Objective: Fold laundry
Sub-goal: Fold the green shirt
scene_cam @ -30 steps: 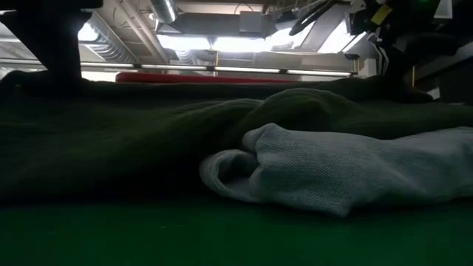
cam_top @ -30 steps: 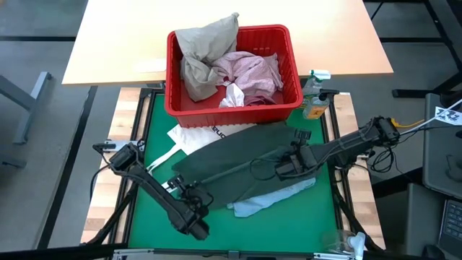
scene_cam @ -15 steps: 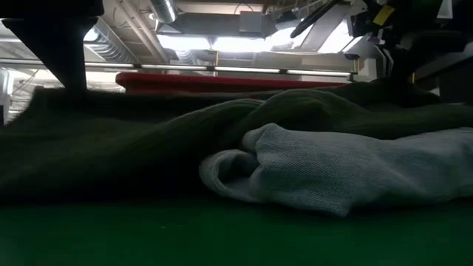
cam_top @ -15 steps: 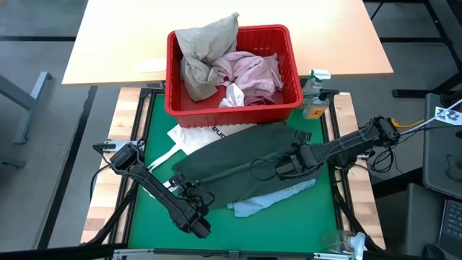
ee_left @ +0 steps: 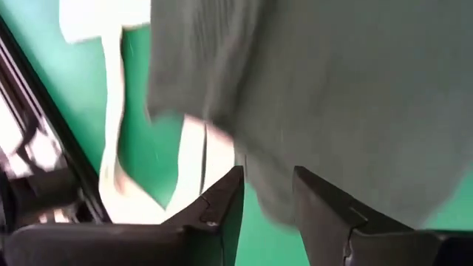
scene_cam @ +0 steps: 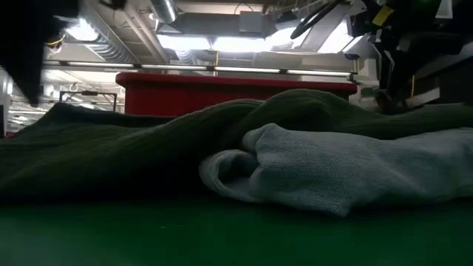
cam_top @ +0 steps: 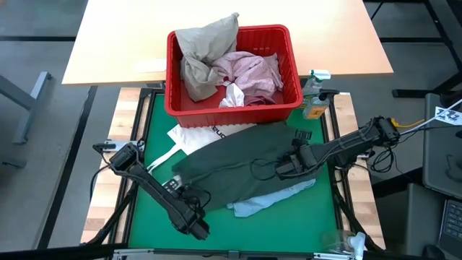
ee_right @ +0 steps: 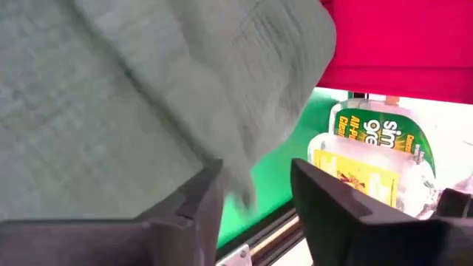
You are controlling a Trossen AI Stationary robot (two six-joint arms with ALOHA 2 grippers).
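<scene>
The dark grey-green garment (cam_top: pixel 245 159) lies spread mid-mat over a light blue piece (cam_top: pixel 254 203). The left gripper (ee_left: pixel 267 193) and right gripper (ee_right: pixel 255 193) are each parted around its edge. A bottle (ee_right: pixel 367 155) reads "simple green".

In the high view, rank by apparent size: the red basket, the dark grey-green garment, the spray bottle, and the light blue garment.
1. and 2. Red basket and dark grey-green garment: too alike in spread to rank.
3. Light blue garment: mostly covered, so only its visible part counts.
4. Spray bottle.
</scene>
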